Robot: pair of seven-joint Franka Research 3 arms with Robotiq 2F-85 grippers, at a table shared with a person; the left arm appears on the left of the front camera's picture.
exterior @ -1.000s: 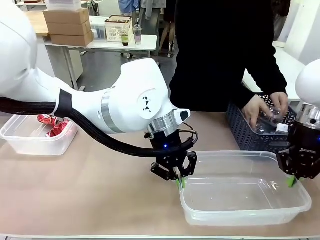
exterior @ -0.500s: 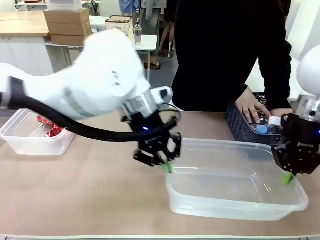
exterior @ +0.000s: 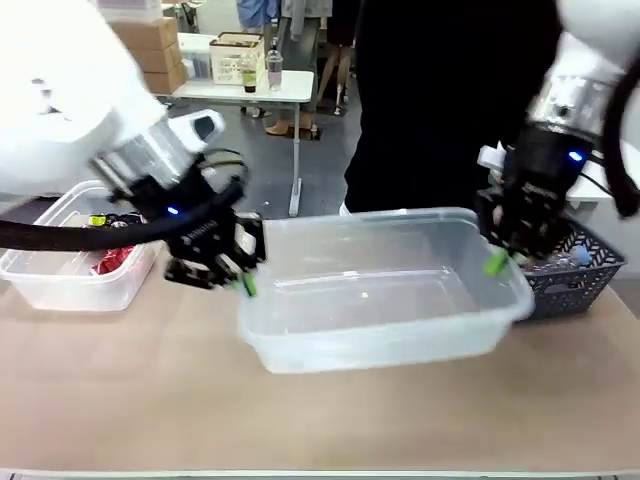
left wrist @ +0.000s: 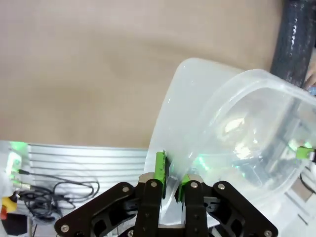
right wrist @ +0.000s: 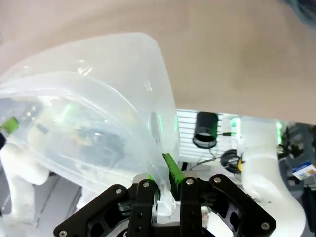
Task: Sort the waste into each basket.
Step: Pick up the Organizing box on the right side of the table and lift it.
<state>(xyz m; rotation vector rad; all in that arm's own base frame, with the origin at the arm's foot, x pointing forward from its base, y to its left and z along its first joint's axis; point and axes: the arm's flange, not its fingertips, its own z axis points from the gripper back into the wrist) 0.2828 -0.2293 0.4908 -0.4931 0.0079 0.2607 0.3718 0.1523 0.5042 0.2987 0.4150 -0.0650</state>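
— Over the worktop (exterior: 150, 400), who holds the clear tub (exterior: 380, 330)?
— Both hands do. One end's rim is pinched tight by the left hand (exterior: 240, 283), the other end's by the right hand (exterior: 495, 262).

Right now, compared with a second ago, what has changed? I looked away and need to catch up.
Both arms lifted the empty clear tub off the table and carried it toward the robot's left. The left gripper and right gripper stayed shut on its end rims. The other tub, holding the red cans, stayed where it was.
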